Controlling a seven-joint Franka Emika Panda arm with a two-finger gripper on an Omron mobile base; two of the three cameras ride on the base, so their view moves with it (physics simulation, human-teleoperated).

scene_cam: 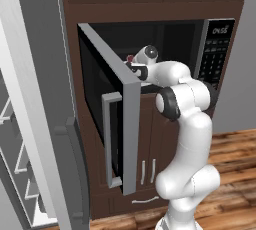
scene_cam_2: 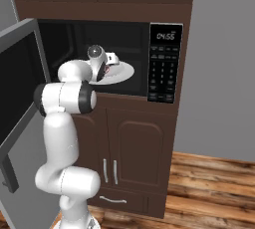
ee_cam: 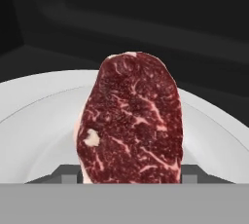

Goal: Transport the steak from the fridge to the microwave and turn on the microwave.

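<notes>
The steak (ee_cam: 131,121), dark red and marbled with a pale edge, stands upright between my two fingertips (ee_cam: 65,173), so my gripper (ee_cam: 130,175) is shut on it. It hangs just above a white plate (ee_cam: 34,116) inside the microwave (scene_cam_2: 164,63), whose door (scene_cam: 125,124) is swung wide open to the left. From the right base view the gripper (scene_cam_2: 111,59) reaches into the dark cavity over the plate (scene_cam_2: 124,73). In the left base view a bit of the red steak (scene_cam: 130,58) shows at the gripper (scene_cam: 133,63). The fridge (scene_cam: 30,99) stands at the left with its door open.
The open microwave door's handle (scene_cam: 111,139) juts toward the base. Brown cabinets (scene_cam_2: 134,148) sit below the microwave, with more cabinets above. The black keypad (scene_cam: 216,49) is at the microwave's right. A grey wall (scene_cam_2: 224,73) and a wood floor (scene_cam_2: 214,188) lie to the right.
</notes>
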